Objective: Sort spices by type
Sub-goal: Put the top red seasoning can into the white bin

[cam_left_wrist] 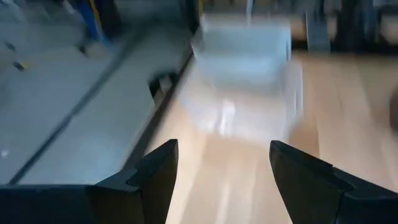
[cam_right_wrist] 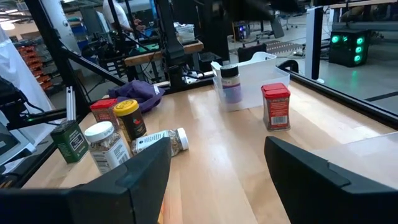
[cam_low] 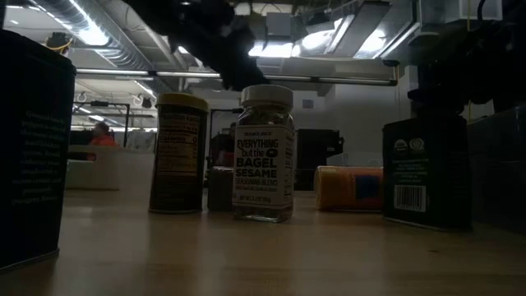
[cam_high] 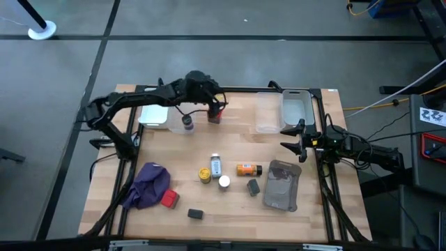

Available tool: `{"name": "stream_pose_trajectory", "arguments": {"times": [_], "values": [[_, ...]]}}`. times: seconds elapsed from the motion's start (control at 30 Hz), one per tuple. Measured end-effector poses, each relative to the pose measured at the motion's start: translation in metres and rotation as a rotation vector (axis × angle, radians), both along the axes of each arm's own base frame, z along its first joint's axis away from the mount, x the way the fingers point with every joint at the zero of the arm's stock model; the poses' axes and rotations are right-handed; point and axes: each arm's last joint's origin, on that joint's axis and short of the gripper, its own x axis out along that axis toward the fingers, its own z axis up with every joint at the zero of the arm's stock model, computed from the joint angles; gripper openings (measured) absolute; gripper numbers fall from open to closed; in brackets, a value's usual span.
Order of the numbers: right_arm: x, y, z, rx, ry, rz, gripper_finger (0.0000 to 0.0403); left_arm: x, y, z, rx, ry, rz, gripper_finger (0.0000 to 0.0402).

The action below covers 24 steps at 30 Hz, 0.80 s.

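From above the left hand (cam_high: 217,106) is seen over a red tin (cam_high: 214,116) at the wooden counter's (cam_high: 230,150) far side, fingers spread and empty; the low view shows labels too. The right hand (cam_high: 293,137), also spread, is parked beside a clear bin (cam_high: 296,106). A white-capped bottle (cam_high: 215,165) lies lengthwise, cap away from the front.

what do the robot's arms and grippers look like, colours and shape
Both arms are dark, near-black jointed links with cables trailing off them. The left gripper and the right gripper each end in two broad, flat, dark fingers with angular tips. No markings or logos are legible on them.
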Motion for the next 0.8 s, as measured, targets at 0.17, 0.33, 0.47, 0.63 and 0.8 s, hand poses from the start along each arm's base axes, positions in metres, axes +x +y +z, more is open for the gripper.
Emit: {"name": "stream_pose_trajectory", "arguments": {"times": [0.17,0.33,0.47,0.63,0.8], "values": [[0.0,0.0,0.0,0.0,-0.001,0.0,0.026,0.009,0.005,-0.016,-0.033,0.313,-0.088,0.0237],[0.0,0.0,0.0,0.0,-0.001,0.0,0.026,0.013,0.008,-0.034,0.0,0.495,-0.181,0.0237],[0.0,0.0,0.0,0.0,0.0,-0.001,0.026,0.015,0.01,-0.045,0.043,0.563,-0.21,0.0237],[0.0,0.0,0.0,0.0,0.0,-0.001,0.026,0.017,0.011,-0.051,0.055,0.588,-0.237,0.0237],[0.0,0.0,0.0,0.0,0.0,-0.001,0.026,0.016,0.015,-0.05,0.057,0.582,-0.227,0.0237]]}}
